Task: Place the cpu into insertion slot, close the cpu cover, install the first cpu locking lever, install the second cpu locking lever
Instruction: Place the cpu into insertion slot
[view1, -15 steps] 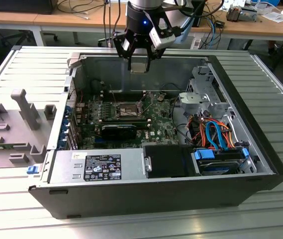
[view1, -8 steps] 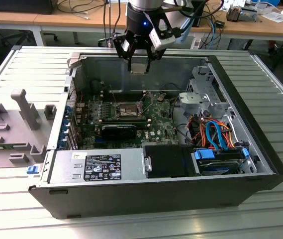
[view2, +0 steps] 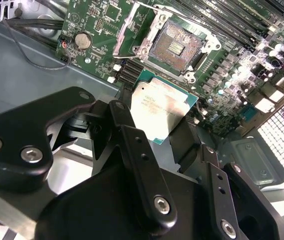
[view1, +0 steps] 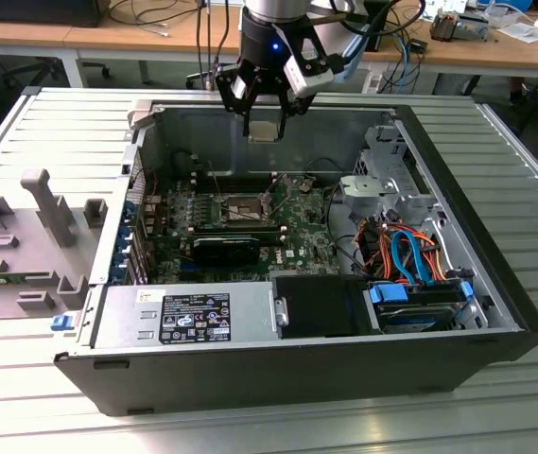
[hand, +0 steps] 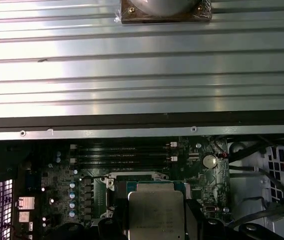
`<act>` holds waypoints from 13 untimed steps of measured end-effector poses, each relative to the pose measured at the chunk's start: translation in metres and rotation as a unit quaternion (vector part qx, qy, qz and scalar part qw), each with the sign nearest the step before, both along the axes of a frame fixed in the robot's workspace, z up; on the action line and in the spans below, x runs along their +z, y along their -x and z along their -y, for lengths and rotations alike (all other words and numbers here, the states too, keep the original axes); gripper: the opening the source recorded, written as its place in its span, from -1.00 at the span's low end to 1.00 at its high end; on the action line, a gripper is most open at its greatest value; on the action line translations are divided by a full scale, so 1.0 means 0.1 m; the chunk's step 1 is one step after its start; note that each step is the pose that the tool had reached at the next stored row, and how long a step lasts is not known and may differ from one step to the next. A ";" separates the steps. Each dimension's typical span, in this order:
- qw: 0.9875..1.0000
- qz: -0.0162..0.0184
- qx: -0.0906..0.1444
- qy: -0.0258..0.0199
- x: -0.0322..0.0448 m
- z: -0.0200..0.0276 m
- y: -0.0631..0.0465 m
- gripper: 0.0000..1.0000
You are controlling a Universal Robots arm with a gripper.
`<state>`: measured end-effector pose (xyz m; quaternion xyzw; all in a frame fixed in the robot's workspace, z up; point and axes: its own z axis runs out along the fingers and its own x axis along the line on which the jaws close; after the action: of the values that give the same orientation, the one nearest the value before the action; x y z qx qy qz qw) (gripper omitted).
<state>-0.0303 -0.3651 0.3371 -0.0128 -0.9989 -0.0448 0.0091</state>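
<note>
Exterior view: the black two-finger gripper on the arm is hanging over the far edge of the open black-and-grey metal computer case, which is lying on its side on the ribbed aluminium worktop. The fingers are closing narrowly on the small flat square cpu with the dull silver-grey top, gripping it by two opposite edges and holding it level, metal face up. The cpu is hanging in the air, well above the green motherboard and touching nothing but the fingers.

The small square insertion slot with the dark centre and silvery rim is sitting near the middle of the motherboard, with nothing seated in it. The thin silvery square cpu cover is standing raised at the slot's edge, on the exterior view's right of it.

In the second wrist view, the black fingers are flanking the cpu, and the slot is lying exposed on the board beyond it, its contact field showing. The cover frame is tilting up and away from the slot. A round silver coin cell is sitting near the board's edge, beside the bare grey case floor.

In the first wrist view, the cpu is overlapping part of the slot's rim; the ribbed worktop is running along the case's far wall.

A grey moulded fixture tray is resting on the worktop at the exterior view's left edge.
</note>
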 end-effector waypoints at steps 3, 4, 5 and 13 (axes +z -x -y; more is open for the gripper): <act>1.000 0.000 0.000 0.000 -0.005 0.005 0.00 0.09; 1.000 0.000 0.000 0.000 -0.007 0.007 0.00 0.09; 1.000 0.000 0.000 0.000 -0.010 0.010 0.00 0.09; 1.000 0.000 0.000 0.000 -0.023 0.022 0.00 0.09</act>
<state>-0.0303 -0.3673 0.3348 -0.0128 -0.9989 -0.0448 0.0091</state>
